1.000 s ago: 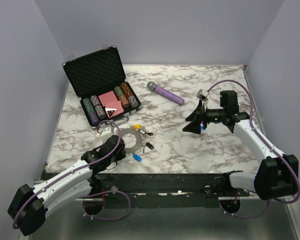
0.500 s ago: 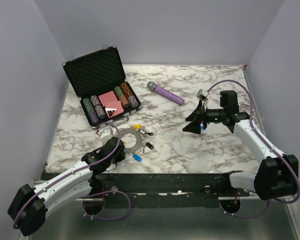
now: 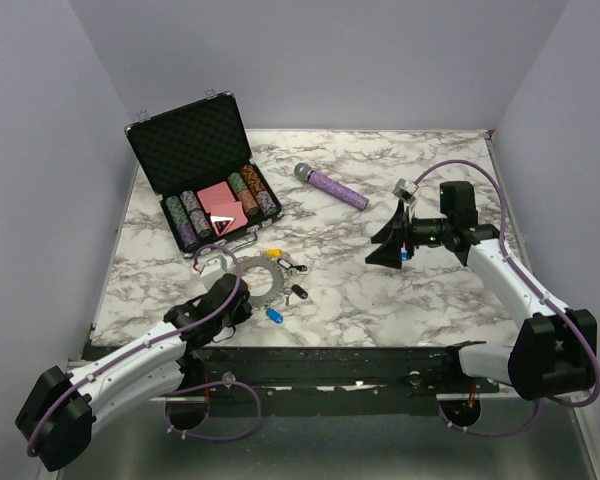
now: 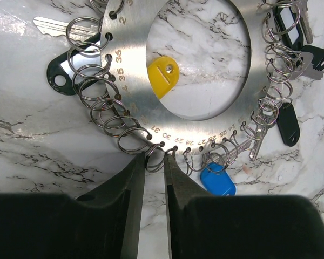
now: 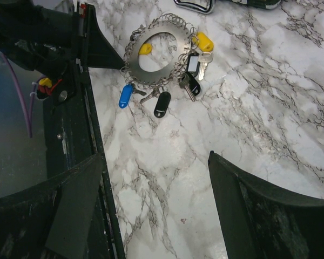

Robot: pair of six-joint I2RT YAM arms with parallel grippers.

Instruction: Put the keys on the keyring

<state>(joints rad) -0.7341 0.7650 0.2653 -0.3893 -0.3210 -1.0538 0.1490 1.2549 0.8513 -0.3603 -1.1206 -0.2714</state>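
Keys hang around keyring (table's near edge); case behind; microphone right.

Your table: marble top | far-left corner: you have an open case | toward far edge, middle: microphone | near edge, left of middle: keyring, keys around it
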